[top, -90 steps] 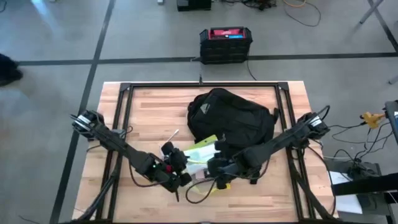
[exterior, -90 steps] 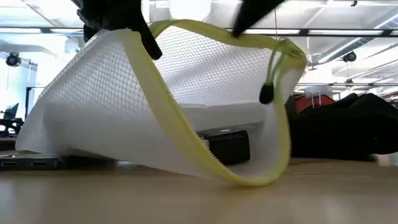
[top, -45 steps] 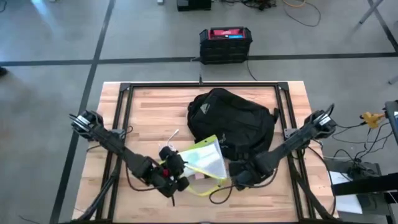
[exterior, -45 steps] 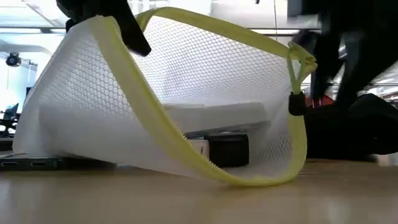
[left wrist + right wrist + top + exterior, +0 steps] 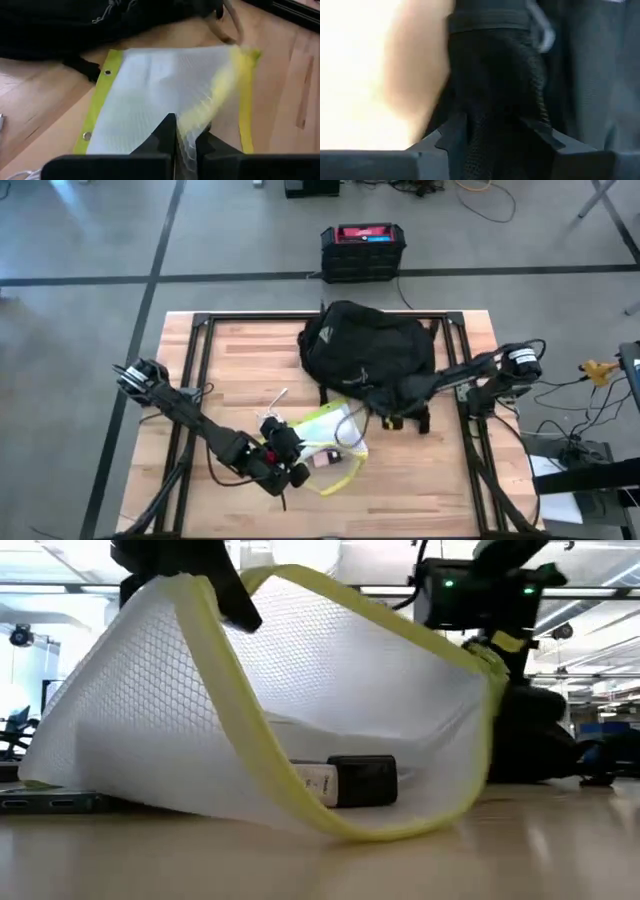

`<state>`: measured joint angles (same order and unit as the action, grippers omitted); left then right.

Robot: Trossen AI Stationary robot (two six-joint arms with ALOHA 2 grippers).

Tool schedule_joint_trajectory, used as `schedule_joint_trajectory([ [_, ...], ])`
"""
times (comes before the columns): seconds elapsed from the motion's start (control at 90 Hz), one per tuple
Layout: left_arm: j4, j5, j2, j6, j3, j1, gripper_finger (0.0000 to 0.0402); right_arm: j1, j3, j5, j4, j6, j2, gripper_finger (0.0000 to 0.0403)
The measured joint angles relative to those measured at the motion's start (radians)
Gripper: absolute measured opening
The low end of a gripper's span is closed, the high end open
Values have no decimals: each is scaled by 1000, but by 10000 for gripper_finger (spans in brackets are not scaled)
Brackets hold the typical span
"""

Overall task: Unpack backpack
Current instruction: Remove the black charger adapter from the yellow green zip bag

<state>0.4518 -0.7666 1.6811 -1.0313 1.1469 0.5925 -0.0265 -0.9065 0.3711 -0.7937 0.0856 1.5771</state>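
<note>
Your left claw [image 5: 285,448] sits at about 7 o'clock on the counter [image 5: 240,365], clenched on the yellow-edged white mesh pouch [image 5: 325,438]; the wrist view shows the fingers [image 5: 165,132] pinching the mesh. The pouch stands open in the low view, a small dark block [image 5: 362,782] lying inside. Your right claw [image 5: 385,402] is at centre-right, clamped on black mesh fabric of the backpack [image 5: 365,350]. The backpack lies at 12 o'clock on the counter, its lower edge just beside the pouch. A black box with a red top [image 5: 362,250] sits on the floor beyond.
</note>
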Motion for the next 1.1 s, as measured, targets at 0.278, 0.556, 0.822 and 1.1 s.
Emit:
schedule_joint_trajectory([
  [0.278,-11,0,18,0,0,-37,0,-107,-38,-10,-117,96,-257,140],
  [0.556,-10,0,19,18,0,-71,0,-483,8,-133,447,132,-372,165],
  [0.822,-10,0,19,18,0,-76,0,-554,20,-137,959,-46,-115,163],
  [1.1,-5,25,19,19,-2,-77,0,-457,-78,-141,869,-34,131,168],
])
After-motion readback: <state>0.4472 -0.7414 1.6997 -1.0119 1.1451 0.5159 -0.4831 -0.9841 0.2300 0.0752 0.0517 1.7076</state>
